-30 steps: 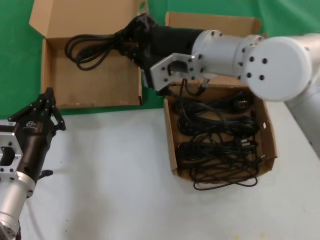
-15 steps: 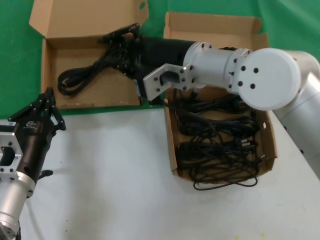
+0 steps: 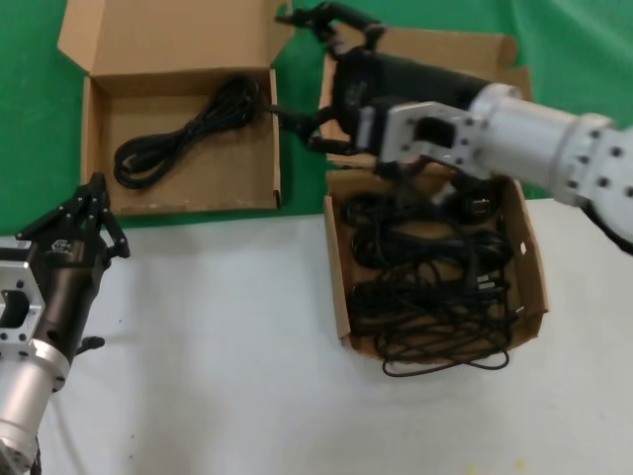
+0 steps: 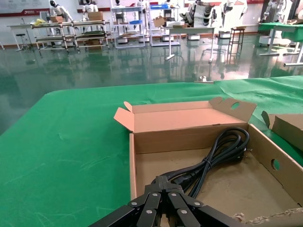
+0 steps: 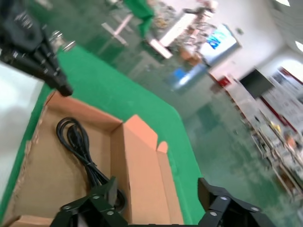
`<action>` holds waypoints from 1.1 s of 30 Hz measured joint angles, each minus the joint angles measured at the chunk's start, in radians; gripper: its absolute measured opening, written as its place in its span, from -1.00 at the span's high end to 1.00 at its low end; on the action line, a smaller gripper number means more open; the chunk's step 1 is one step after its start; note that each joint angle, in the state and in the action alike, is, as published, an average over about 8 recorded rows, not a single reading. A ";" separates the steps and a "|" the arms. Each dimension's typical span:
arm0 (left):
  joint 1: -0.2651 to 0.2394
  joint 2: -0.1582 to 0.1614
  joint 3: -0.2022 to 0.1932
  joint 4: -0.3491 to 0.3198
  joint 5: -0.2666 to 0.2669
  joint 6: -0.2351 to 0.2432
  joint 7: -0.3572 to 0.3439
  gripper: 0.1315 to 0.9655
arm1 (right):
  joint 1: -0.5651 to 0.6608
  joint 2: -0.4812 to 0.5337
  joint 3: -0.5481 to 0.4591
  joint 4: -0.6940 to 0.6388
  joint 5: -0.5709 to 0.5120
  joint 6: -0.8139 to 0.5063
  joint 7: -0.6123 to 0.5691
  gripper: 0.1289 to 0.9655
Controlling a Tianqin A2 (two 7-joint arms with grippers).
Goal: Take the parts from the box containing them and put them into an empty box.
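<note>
The box containing the parts [image 3: 335, 265] stands at the right, with several black looped cables [image 3: 430, 282] piled in it. The shallow flat-lidded box [image 3: 213, 173] at the back left holds one looped black cable [image 3: 188, 129]. My right gripper [image 3: 279, 64] is open and empty, hanging above the gap between the two boxes, by the left box's far right corner. In the right wrist view its spread fingers [image 5: 97, 201] frame the left box's wall [image 5: 137, 175] and the cable [image 5: 75, 139]. My left gripper [image 3: 91, 203] is shut and empty, just in front of the left box; it also shows in the left wrist view [image 4: 165, 182].
The boxes' backs rest on green cloth [image 3: 25, 109], and a white tabletop [image 3: 227, 346] lies in front. The right box's open lid [image 3: 425, 47] lies beneath my right arm. The left wrist view shows the cable [image 4: 222, 146] inside the left box [image 4: 131, 156].
My right gripper let go of the cable, which now lies in the left box. The gripper opened and drew back to the right, off the box.
</note>
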State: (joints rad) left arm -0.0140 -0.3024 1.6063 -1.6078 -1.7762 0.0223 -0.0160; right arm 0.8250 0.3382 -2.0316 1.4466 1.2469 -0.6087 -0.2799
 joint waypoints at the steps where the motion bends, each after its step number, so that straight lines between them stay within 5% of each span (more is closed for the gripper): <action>1: 0.000 0.000 0.000 0.000 0.000 0.000 0.000 0.97 | -0.016 0.013 0.014 0.016 0.019 -0.001 0.017 0.12; 19: 0.000 0.000 0.000 0.000 0.000 0.000 0.000 0.97 | -0.337 0.118 0.266 0.164 0.372 0.100 0.136 -0.74; 33: 0.000 0.000 0.000 0.000 0.000 0.000 0.000 0.95 | -0.420 0.078 0.343 0.180 0.501 0.120 0.108 -0.97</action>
State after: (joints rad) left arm -0.0138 -0.3024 1.6063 -1.6077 -1.7763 0.0220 -0.0160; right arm 0.4051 0.4164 -1.6890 1.6268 1.7476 -0.4890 -0.1715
